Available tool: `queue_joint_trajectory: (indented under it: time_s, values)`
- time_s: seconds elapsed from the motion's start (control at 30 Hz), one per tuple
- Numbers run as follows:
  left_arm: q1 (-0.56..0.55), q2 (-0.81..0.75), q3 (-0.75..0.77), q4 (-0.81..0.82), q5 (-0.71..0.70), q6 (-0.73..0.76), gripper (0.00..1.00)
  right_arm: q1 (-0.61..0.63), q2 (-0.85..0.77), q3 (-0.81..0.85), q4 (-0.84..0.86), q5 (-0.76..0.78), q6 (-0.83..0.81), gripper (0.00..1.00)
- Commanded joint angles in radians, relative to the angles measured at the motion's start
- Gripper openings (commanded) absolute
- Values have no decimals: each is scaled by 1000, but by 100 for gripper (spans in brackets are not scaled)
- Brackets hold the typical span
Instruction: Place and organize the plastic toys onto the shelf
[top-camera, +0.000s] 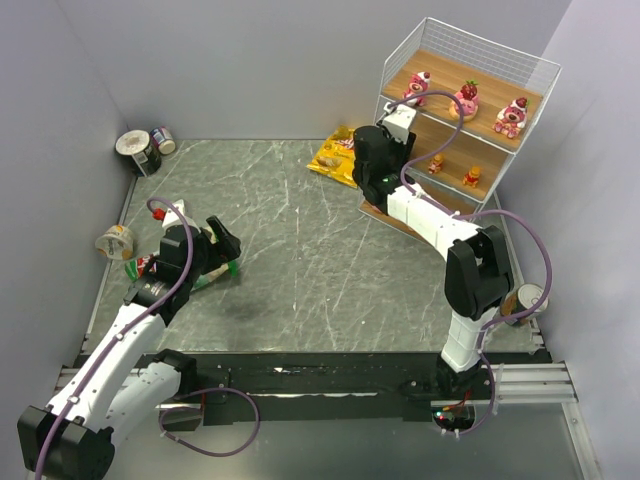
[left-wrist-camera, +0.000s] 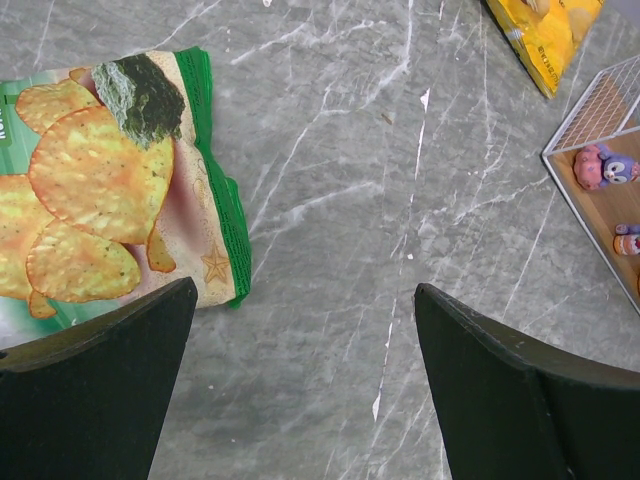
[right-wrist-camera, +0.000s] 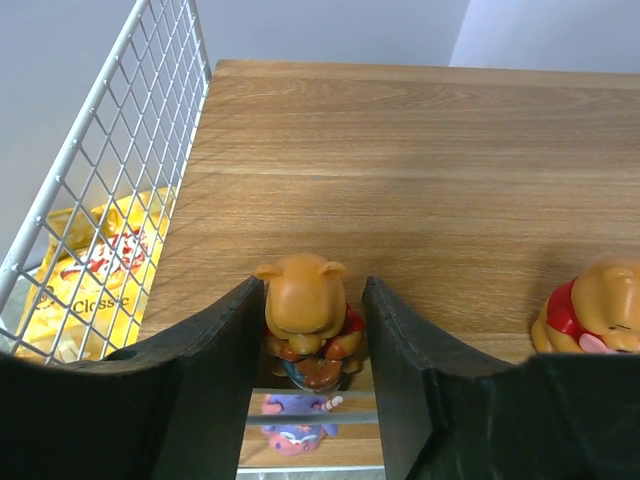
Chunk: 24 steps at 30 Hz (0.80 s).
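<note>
The shelf (top-camera: 520, 75) stands at the back right. Three pink-and-red strawberry toys (top-camera: 466, 98) sit on its top board, and two orange toys (top-camera: 471, 177) on the middle board (right-wrist-camera: 400, 170). My right gripper (right-wrist-camera: 313, 290) is at the shelf's left end, open around an orange bear toy (right-wrist-camera: 305, 305) standing on that board, with a small gap at the right finger (right-wrist-camera: 400, 340). Another orange bear (right-wrist-camera: 590, 310) sits to the right. A purple-pink toy (right-wrist-camera: 298, 425) shows on the board below. My left gripper (left-wrist-camera: 305, 300) hangs open over bare table, holding nothing.
A green chip bag (left-wrist-camera: 110, 180) lies under the left arm, and a yellow chip bag (top-camera: 335, 155) beside the shelf's left foot. Tin cans (top-camera: 138, 150) stand in the back left corner, one more (top-camera: 115, 241) at the left wall. A cup (top-camera: 525, 297) sits by the right arm.
</note>
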Motion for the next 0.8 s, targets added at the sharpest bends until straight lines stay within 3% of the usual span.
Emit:
queue_joint_trajectory:
  time_s: [0.0, 0.1, 0.2, 0.77]
  values:
    - [7, -16, 8, 25, -9, -6, 96, -14, 4, 6, 1, 6, -7, 58]
    - [7, -19, 5, 28, -6, -7, 96, -11, -16, -12, 12, -11, -11, 68]
    - [7, -21, 7, 27, -7, -10, 96, -10, -33, -31, 16, -25, -13, 71]
    - [7, -64, 5, 20, -17, -21, 96, 92, -146, -178, 133, 53, -70, 75]
